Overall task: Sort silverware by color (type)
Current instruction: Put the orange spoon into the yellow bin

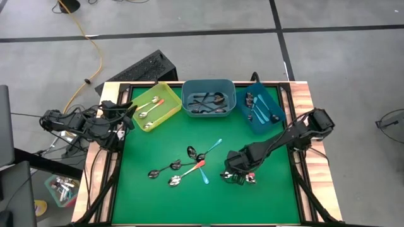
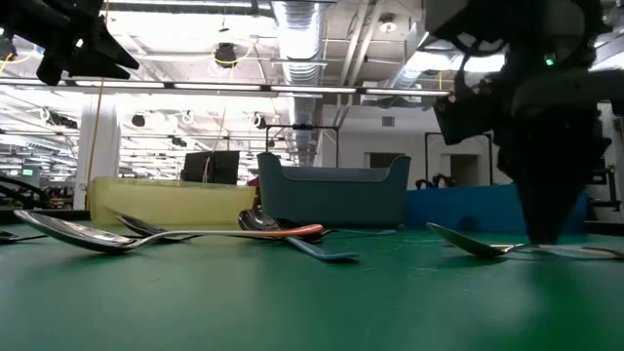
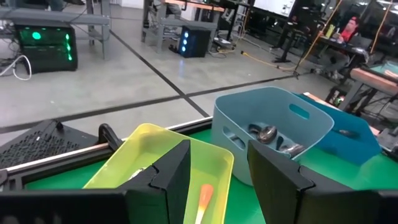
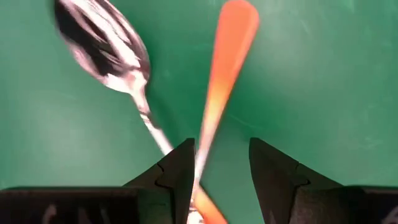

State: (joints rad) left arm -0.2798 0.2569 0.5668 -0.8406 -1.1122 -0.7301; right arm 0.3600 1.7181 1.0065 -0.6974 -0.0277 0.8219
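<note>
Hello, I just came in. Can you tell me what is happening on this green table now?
A two-armed robot is sorting spoons by handle color into three bins at the far edge of the table. The right gripper is down on the green mat, its open fingers straddling an orange-handled spoon that lies across another orange-handled spoon. The left gripper waits, open, beside the yellow bin, which already holds spoons, one of them orange-handled. More spoons lie loose mid-table.

Grey concrete floor (image 1: 189,19) crossed by dark seams, an orange cable (image 1: 85,34) snaking over it. Overhead, exposed silver ducting (image 2: 302,24) and strip lights; a green-lit computer case (image 3: 43,38) glows nearby.
</note>
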